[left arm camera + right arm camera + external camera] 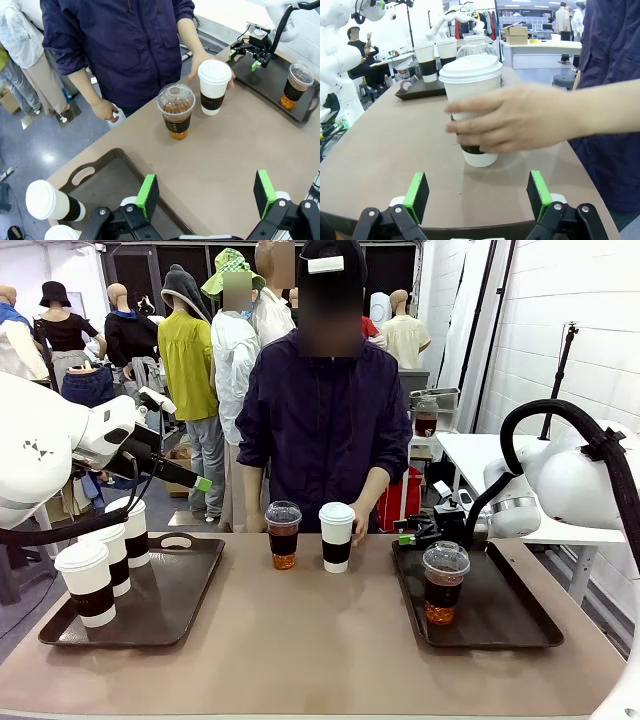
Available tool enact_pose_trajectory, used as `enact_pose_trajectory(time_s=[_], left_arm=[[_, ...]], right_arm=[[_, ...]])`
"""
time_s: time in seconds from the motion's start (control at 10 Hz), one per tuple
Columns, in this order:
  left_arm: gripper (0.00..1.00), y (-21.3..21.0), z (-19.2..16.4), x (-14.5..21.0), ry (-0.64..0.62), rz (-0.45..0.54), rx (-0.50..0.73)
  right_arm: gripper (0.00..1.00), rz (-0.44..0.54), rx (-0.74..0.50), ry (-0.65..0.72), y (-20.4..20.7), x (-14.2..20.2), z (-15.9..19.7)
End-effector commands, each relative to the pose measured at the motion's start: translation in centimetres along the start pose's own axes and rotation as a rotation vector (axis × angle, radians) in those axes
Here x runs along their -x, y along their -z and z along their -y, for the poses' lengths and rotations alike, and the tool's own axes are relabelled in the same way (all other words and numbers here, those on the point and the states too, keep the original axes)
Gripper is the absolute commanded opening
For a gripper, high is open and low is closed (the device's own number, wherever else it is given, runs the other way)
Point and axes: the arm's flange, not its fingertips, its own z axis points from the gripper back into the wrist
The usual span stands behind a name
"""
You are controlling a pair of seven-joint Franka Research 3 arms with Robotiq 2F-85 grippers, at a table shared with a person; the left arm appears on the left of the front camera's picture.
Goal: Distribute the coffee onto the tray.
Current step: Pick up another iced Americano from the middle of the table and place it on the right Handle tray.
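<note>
Paper cup (472, 75) | in person's hand (520, 117) | right end effector (477, 187) spread, empty | left end effector (205, 192) spread, empty

Matt tan bench (320, 640); dark, faintly glossy plastic tray (170, 605); white paper cup (336, 537) with smooth lid; clear plastic cup (283, 535).

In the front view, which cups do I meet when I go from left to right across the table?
On the left tray three paper cups → middle clear cup → lone paper cup by the person's hand → last clear cup, on the right tray.
</note>
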Motion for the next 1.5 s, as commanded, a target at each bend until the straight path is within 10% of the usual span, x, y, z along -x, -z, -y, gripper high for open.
enact_pose_trajectory(time_s=[0.0,1.4], left_arm=[[1.00,-0.04,-0.12,0.07,-0.003,-0.001,0.001],[1.00,-0.04,-0.12,0.07,-0.003,-0.001,0.001]], right_arm=[[1.00,0.000,-0.001,0.001,0.11,0.01,-0.06],[1.00,0.000,0.000,0.000,0.00,0.00,0.00]])
